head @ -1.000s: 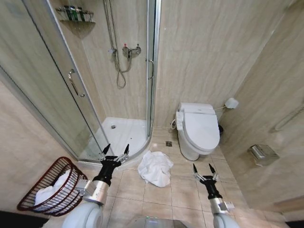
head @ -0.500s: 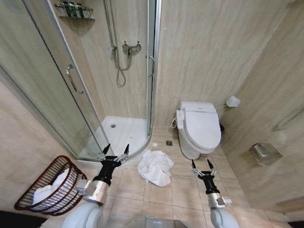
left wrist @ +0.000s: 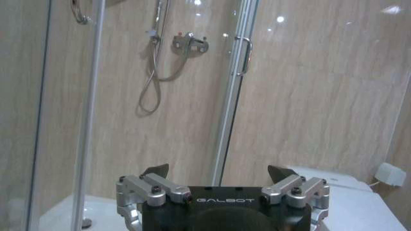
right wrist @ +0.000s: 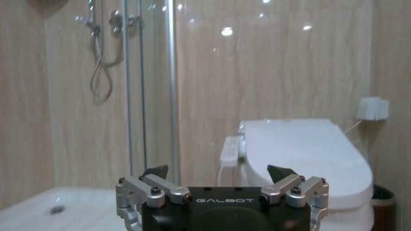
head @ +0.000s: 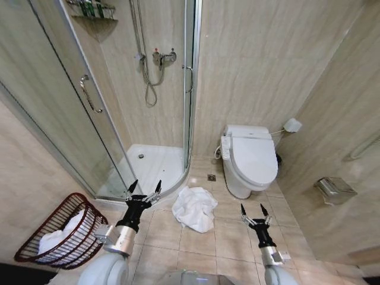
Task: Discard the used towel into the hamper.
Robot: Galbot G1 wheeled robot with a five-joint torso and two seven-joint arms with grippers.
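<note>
Two grippers show in the head view, both spread wide and empty: the left gripper [head: 145,186] low left of centre, the right gripper [head: 254,210] low right. The towel [head: 194,208] lies crumpled on the floor tiles at lower centre, between them. The hamper [head: 35,236] tilts at lower left, white cloth already inside.

Left wrist view: the left gripper [left wrist: 218,169] faces the shower, nothing between its tips.

Right wrist view: the right gripper [right wrist: 218,169] faces the toilet [right wrist: 301,154].

Risk: a loose pinch may drag only one fold; the tilted hamper may tip on contact.
</note>
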